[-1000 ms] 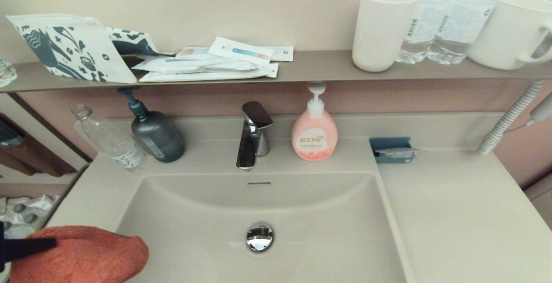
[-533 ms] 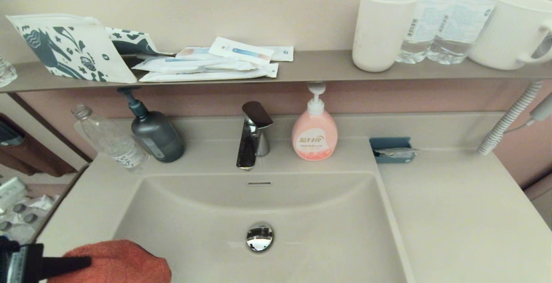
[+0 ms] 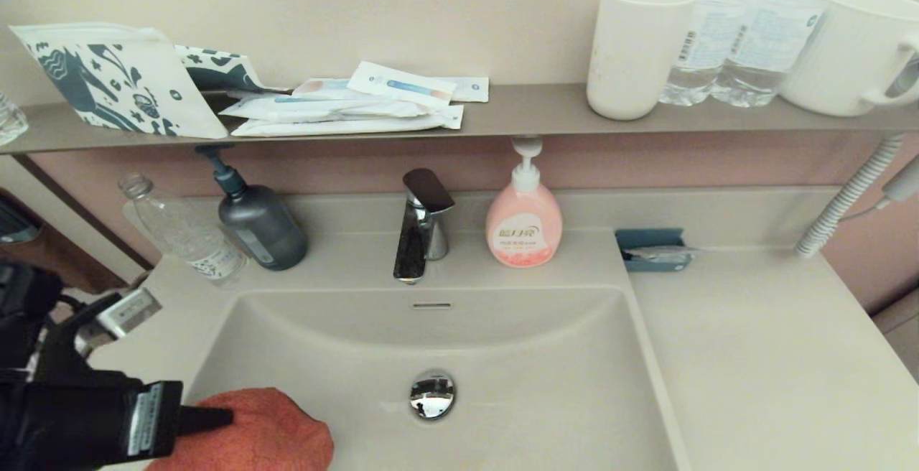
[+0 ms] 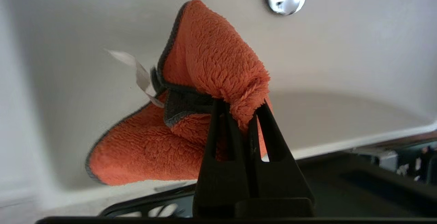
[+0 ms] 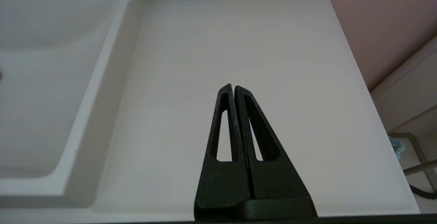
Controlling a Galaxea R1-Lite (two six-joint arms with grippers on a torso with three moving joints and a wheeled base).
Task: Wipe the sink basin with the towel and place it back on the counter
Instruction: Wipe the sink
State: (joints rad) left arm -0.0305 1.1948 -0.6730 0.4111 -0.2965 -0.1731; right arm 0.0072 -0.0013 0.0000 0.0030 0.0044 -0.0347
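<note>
Beige bench (image 3: 761,356) surrounds the sink basin (image 3: 502,342), where the towel (image 4: 205,80) is clamped by the left gripper (image 4: 240,109) at the near-left. Its pinch is seen by the head and left wrist cameras. The right gripper (image 5: 233,88), jaws pressed together empty, is absent from the head view.

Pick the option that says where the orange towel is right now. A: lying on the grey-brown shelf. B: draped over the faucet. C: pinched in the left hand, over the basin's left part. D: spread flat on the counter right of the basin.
C: the left hand is shut on a fold of the towel, which hangs over the left part of the sink basin, left of the drain plug.
</note>
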